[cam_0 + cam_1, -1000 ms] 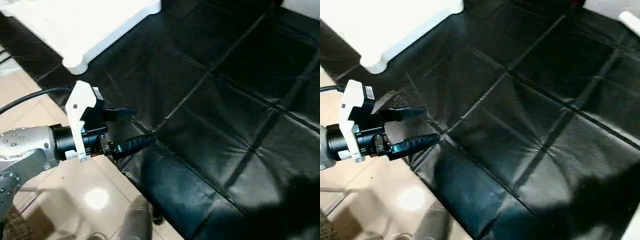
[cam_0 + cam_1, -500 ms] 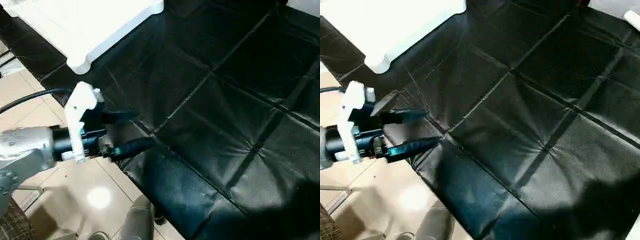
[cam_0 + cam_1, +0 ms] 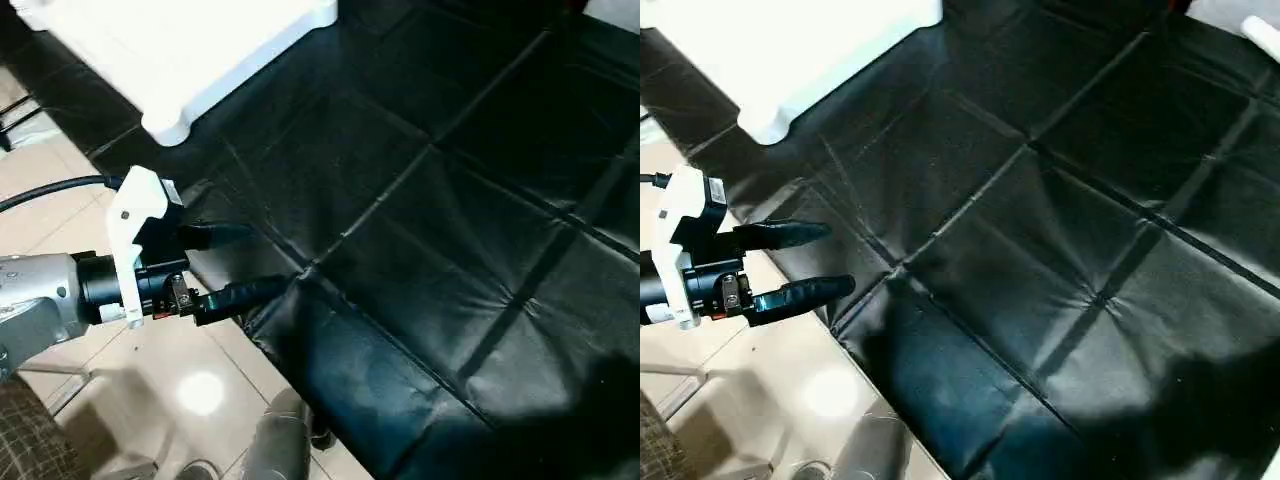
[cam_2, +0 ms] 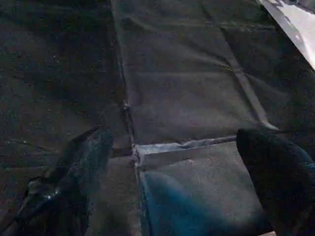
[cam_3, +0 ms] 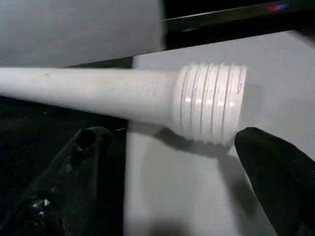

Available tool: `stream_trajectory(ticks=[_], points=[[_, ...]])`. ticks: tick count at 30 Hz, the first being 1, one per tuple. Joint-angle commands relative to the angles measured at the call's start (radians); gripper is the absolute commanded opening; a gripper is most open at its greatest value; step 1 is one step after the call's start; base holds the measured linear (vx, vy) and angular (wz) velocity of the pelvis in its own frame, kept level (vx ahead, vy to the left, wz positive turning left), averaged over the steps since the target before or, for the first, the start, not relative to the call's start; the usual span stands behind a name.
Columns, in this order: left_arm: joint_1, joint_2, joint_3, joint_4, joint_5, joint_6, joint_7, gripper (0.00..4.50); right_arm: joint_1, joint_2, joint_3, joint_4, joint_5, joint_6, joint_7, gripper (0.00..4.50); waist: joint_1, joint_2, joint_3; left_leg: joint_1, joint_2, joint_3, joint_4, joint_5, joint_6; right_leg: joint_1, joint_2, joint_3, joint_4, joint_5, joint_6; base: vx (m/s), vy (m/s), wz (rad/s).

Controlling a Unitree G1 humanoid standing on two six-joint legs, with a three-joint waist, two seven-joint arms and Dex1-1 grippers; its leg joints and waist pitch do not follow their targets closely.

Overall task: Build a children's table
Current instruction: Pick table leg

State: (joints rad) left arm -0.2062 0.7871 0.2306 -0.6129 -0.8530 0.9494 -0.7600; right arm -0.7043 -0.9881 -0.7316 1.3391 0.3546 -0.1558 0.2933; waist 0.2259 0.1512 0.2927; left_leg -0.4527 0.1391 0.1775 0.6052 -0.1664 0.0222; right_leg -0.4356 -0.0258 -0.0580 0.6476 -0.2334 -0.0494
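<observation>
The white tabletop [image 3: 200,50] lies at the far left of the black work surface, one rounded corner [image 3: 168,128] pointing toward me. My left gripper [image 3: 262,258] hovers open and empty over the surface's near-left edge, a good way short of that corner. In the left wrist view its fingers [image 4: 78,167] straddle a seam of the black cover. In the right wrist view a white tapered leg [image 5: 98,93] lies crosswise with its threaded end [image 5: 211,108] just beyond my right gripper [image 5: 172,142], which is open and apart from it. A white leg end [image 3: 1262,35] peeks in at far right.
The black quilted cover [image 3: 450,220] drapes over the work surface's near-left edge [image 3: 270,350]. Beige tiled floor [image 3: 190,390] lies below that edge. A black cable [image 3: 50,192] trails from my left wrist. A grey rounded object [image 3: 275,445] stands on the floor near the edge.
My left gripper has drawn back a little to the left, toward the surface's edge, still open. The head camera has shifted slightly.
</observation>
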Motion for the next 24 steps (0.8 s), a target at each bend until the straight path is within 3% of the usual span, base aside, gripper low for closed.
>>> stream_trajectory(ticks=[1,3,8,9,12,13,16,22,24], points=[[0.007,0.013,-0.003,0.002,0.0,-0.011,-0.009,4.45,0.01,0.008,0.005,0.002,0.006,0.023,0.063,4.5,0.006,-0.027,-0.095,0.043,0.084,-0.052,-0.039,0.033,0.177,0.072,-0.117,0.07,-0.055,0.17,-0.282,0.0,0.0,0.0],[0.007,0.005,-0.007,0.0,-0.001,-0.014,-0.002,4.45,0.025,0.011,0.01,-0.006,0.015,0.035,0.178,4.5,0.004,-0.034,-0.096,0.042,0.085,-0.052,-0.038,0.035,0.188,0.073,-0.116,0.07,-0.054,0.173,-0.285,0.0,0.0,0.0],[0.016,-0.001,-0.011,-0.008,-0.003,-0.019,0.007,4.45,0.059,0.012,0.028,-0.022,0.018,0.044,0.317,4.5,0.002,-0.035,-0.099,0.044,0.087,-0.052,-0.035,0.055,0.217,0.069,-0.115,0.068,-0.052,0.169,-0.282,0.0,0.0,0.0],[0.018,-0.005,-0.011,-0.012,-0.004,-0.019,0.011,4.45,0.077,0.013,0.039,-0.03,0.014,0.044,0.371,4.5,0.0,-0.04,-0.097,0.043,0.087,-0.052,-0.036,0.054,0.222,0.069,-0.116,0.069,-0.054,0.161,-0.281,0.0,0.0,0.0],[0.023,-0.01,-0.014,-0.015,-0.005,-0.025,0.018,4.45,0.103,0.018,0.053,-0.044,0.009,0.037,0.451,4.5,0.001,-0.038,-0.098,0.044,0.088,-0.054,-0.036,0.05,0.23,0.068,-0.117,0.068,-0.057,0.128,-0.274,0.0,0.0,0.0],[0.026,-0.012,-0.015,-0.016,-0.005,-0.028,0.019,4.45,0.115,0.023,0.06,-0.053,0.008,0.033,0.484,4.5,-0.002,-0.045,-0.098,0.044,0.088,-0.054,-0.036,0.051,0.235,0.067,-0.117,0.068,-0.056,0.121,-0.273,0.0,0.0,0.0],[0.03,-0.018,-0.017,-0.018,-0.005,-0.032,0.024,4.45,0.139,0.035,0.071,-0.073,0.01,0.023,0.548,4.5,-0.004,-0.043,-0.099,0.045,0.089,-0.054,-0.034,0.055,0.247,0.065,-0.117,0.068,-0.057,0.103,-0.265,0.0,0.0,0.0],[0.034,-0.038,-0.028,-0.027,-0.005,-0.038,0.045,4.45,0.225,0.1,0.088,-0.215,0.063,0.03,0.709,4.5,-0.013,-0.046,-0.095,0.047,0.093,-0.056,-0.036,0.057,0.269,0.059,-0.118,0.067,-0.062,0.063,-0.254,0.0,0.0,0.0],[0.04,-0.047,-0.032,-0.033,-0.004,-0.04,0.054,4.45,0.293,0.14,0.097,-0.333,0.096,0.063,0.748,4.5,-0.016,-0.047,-0.096,0.047,0.094,-0.057,-0.036,0.06,0.273,0.058,-0.119,0.068,-0.062,0.057,-0.249,0.0,0.0,0.0]])
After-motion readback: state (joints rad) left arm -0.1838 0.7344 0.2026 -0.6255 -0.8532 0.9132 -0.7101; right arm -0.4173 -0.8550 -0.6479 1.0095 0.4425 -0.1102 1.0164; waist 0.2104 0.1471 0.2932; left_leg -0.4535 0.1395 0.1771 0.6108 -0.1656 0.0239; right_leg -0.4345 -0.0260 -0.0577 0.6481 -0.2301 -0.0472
